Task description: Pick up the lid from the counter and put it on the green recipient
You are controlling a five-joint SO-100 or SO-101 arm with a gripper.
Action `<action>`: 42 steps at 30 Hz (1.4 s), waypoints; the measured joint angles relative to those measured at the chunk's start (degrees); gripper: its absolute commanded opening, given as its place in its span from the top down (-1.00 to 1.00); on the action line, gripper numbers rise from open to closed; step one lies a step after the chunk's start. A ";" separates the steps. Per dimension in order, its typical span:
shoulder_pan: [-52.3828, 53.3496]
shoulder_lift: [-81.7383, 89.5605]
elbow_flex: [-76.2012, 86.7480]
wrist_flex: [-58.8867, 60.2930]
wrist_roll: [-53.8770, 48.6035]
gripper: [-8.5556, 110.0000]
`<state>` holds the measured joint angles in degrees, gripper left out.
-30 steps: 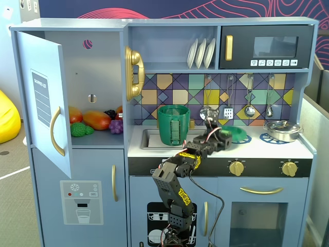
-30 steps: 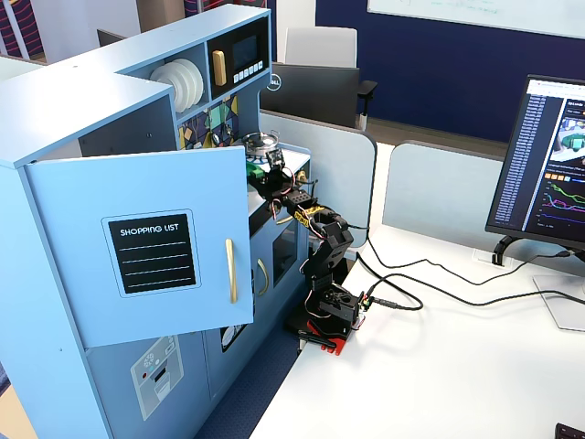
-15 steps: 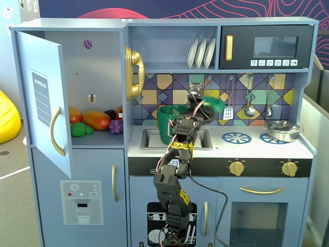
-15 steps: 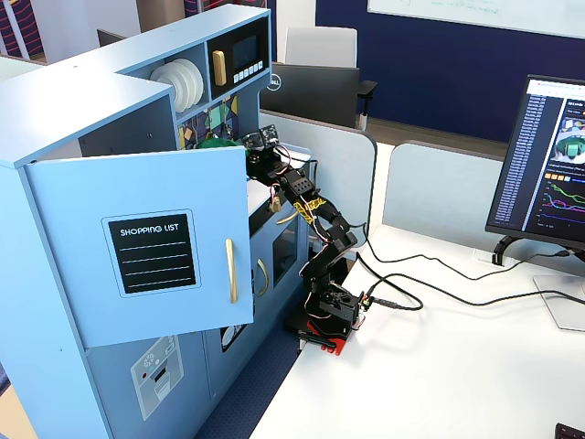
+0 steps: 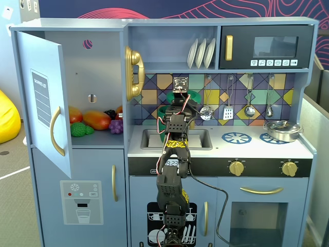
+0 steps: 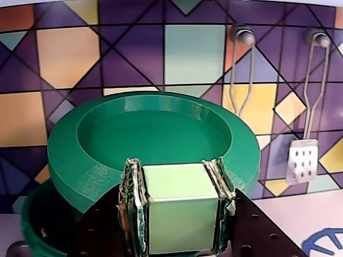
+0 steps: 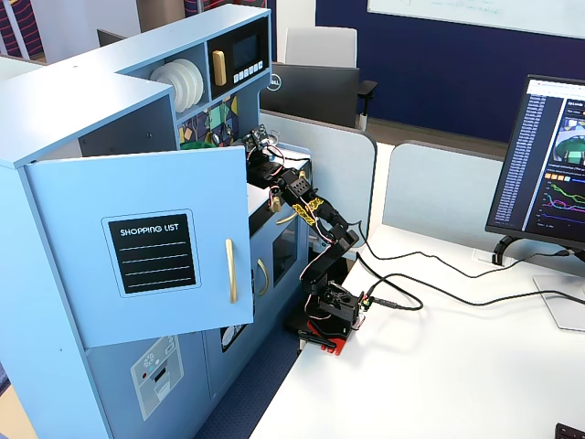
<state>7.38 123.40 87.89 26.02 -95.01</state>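
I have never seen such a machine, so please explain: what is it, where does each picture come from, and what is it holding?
It is a small robot arm standing before a toy kitchen. One fixed view faces the kitchen; another fixed view looks from the side, across a white desk. The wrist view rides on the arm. There the gripper is shut on the pale knob of the lid, a round green disc, held above the green pot by the sink. A silver pot sits on the stove.

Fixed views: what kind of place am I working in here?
Likely an office or lab: a toy play kitchen with a backsplash, burner rings and fake fruit, standing beside a desk with a monitor.
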 measured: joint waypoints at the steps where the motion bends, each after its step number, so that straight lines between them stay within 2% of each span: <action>1: -0.44 0.00 0.00 0.00 -0.18 0.86; 42: -5.01 -4.04 3.43 0.79 -2.72 0.86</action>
<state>2.37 119.36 91.32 26.81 -97.73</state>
